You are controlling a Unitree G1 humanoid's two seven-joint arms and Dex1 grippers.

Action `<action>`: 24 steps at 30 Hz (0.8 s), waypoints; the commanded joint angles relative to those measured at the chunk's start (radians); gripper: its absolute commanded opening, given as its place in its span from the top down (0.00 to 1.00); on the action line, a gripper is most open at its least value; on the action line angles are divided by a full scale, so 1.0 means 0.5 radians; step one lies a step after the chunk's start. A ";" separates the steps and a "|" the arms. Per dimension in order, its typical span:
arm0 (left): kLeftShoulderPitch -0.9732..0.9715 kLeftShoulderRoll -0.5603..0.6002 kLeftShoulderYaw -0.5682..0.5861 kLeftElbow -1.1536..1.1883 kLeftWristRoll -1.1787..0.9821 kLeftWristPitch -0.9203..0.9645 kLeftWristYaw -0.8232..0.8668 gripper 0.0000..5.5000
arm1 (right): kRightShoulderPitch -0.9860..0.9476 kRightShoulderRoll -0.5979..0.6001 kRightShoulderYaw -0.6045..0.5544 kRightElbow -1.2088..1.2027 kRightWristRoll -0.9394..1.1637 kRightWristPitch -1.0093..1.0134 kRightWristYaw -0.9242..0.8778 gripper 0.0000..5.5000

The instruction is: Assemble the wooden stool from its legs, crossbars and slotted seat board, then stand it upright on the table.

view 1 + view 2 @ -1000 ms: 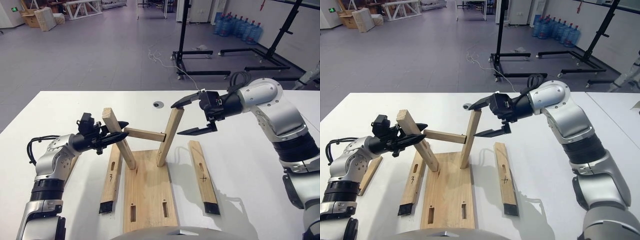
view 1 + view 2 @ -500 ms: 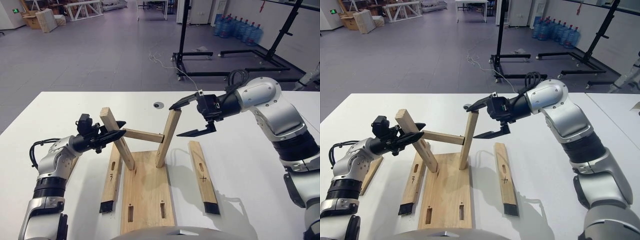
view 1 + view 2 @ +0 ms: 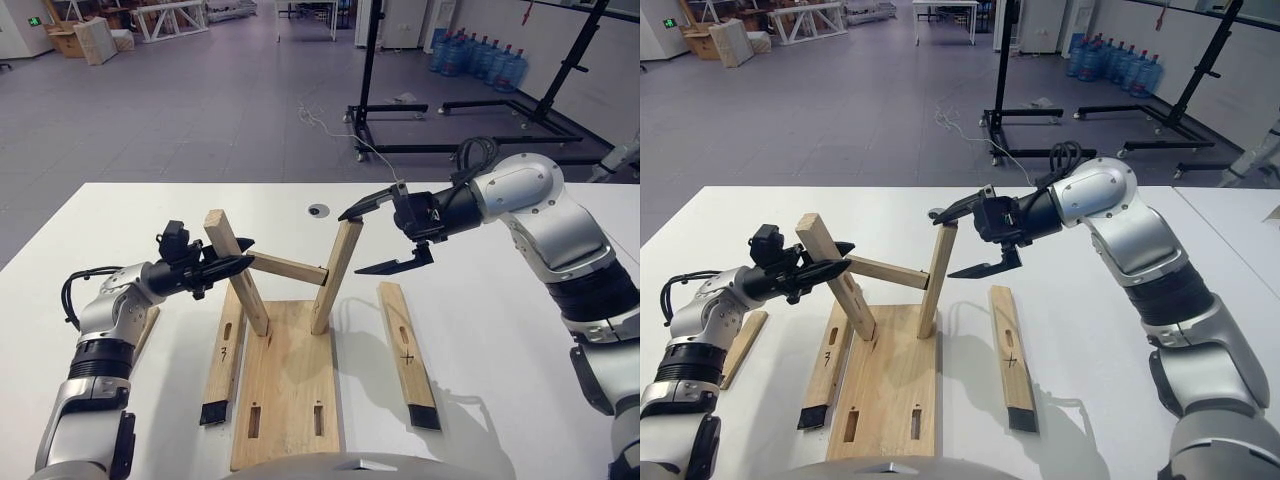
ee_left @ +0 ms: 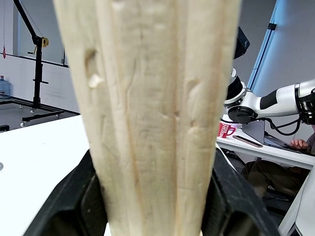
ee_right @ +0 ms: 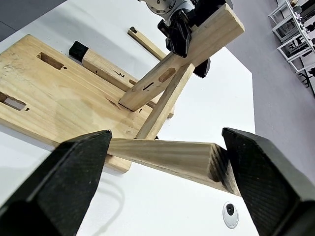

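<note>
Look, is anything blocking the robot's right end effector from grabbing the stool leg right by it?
Nothing visible blocks it. The open right end effector has one finger at the top end of the right stool leg and the other lower down, to the leg's right.

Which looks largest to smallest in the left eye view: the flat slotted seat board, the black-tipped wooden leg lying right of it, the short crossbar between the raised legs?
1. the flat slotted wooden seat board
2. the black-tipped wooden leg lying right of it
3. the short wooden crossbar, though it sits farther from the camera
</note>
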 commanded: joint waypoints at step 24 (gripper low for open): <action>0.222 0.132 -0.225 -0.198 0.237 0.049 0.166 0.63 | -0.053 0.668 -0.128 -0.426 -0.152 0.429 -0.950 0.26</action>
